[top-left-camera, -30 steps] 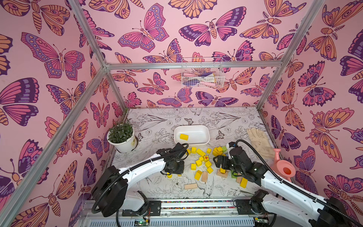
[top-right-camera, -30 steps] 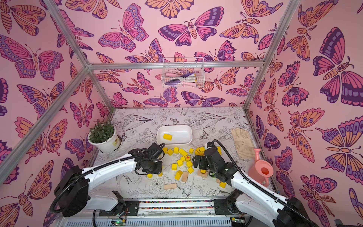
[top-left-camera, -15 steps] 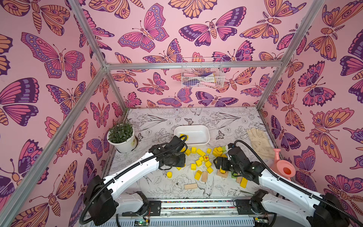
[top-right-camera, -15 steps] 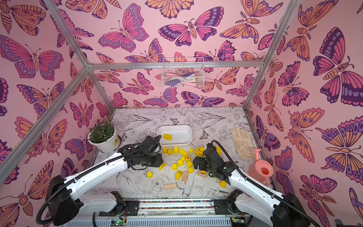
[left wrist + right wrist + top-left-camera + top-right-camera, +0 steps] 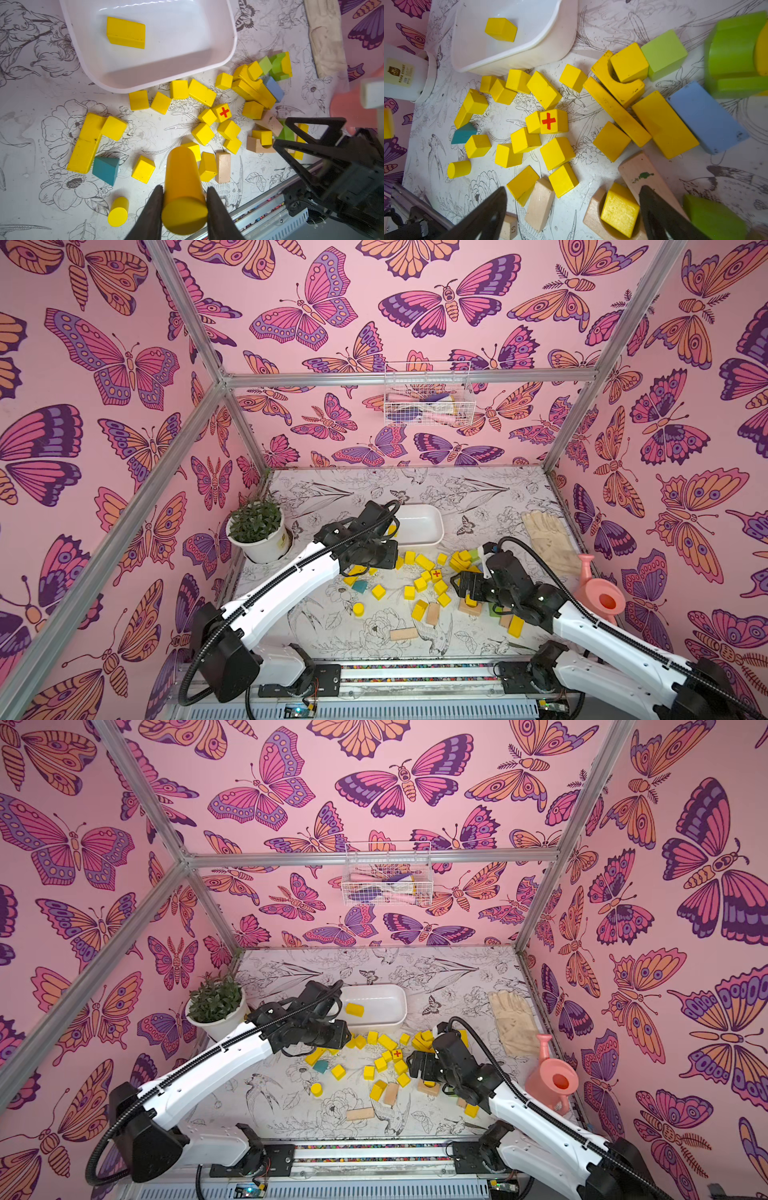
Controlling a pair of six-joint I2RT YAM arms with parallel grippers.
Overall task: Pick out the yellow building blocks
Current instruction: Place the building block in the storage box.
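The left gripper is clamped tight on a long yellow cylinder, one jaw on each side. The cylinder pokes forward past the tips and, by the look of it, is held clear of the table. Straight ahead of that gripper, beyond a loose row of blocks, sits the white tray with a single yellow bar lying in it.

So I'd say this is the carry step, with the piece picked and on its way to the tray. The next move calls for going forward over the near rim, high enough to miss both the rim and the blocks below. Then it should let go low, since a round piece may roll.

Nearly all the yellow blocks are on the table under and between the two grippers. Among them are the cube with the red cross and a short yellow cylinder lying just beside the left gripper.

The right gripper has its jaws spread wide and holds nothing. It hangs over a yellow cube that sits in the hollow of a bare wooden arch. A bare wooden wedge lies close against one jaw, and a green block lies just outside it.

To take that cube it must come down with its jaws on either side of the cube alone, or the arch may come up too. The teal block, blue block and plain wood ones stay put.
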